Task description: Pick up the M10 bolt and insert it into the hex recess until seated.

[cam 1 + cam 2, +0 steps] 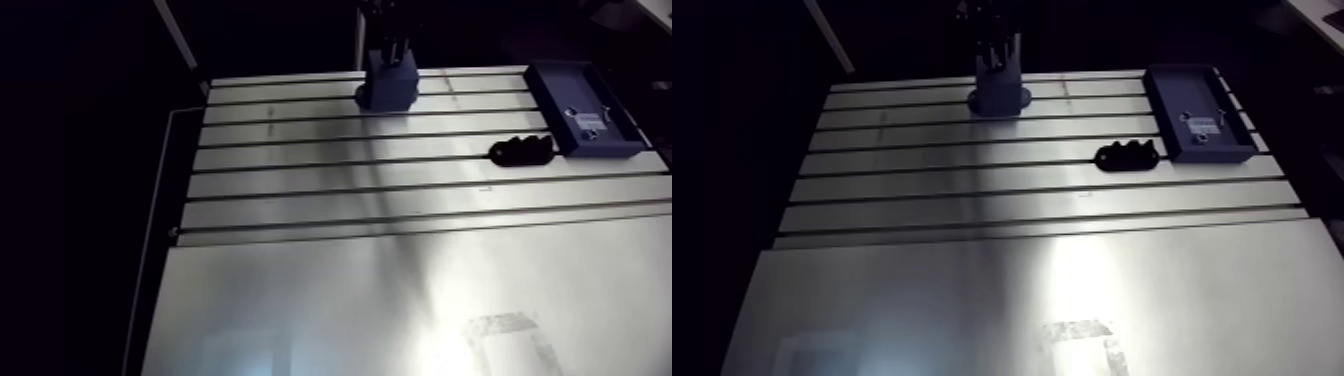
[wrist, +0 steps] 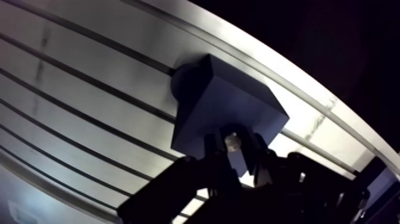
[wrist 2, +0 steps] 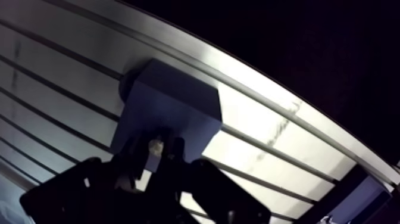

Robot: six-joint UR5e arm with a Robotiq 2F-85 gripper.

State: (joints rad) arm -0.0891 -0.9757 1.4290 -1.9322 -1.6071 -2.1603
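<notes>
We're at the far edge of the slotted table [image 1: 350, 290], and the gripper [image 2: 234, 150] hangs right over the blue block [image 2: 226, 101]. The wrist view gives us the good look. The two dark fingers [image 2: 257, 156] are drawn in narrow, and pinched between their tips sits the M10 bolt [image 2: 232, 140], with only its pale metal end showing to us. So the pincer is clamped on the bolt, no doubt about that. The bolt's end lies over the near top edge of the block as the wrist camera sees it. Whether it touches the block we cannot tell, and the hex recess is hidden from us behind the fingers.

Over to the arm view: the block stands upright on a rounded foot close to the table's far edge, across the first slots, and the gripper comes down onto its top. Well off toward the right of this view we see a blue tray [image 1: 548, 100] lying by the table's edge, with a few small metal parts [image 1: 585, 122] at its near end. Just beside the tray's near corner a black knobbly piece [image 1: 520, 151] lies on the table, well apart from the block. The broad smooth plate in front of the slots glares under the light.
</notes>
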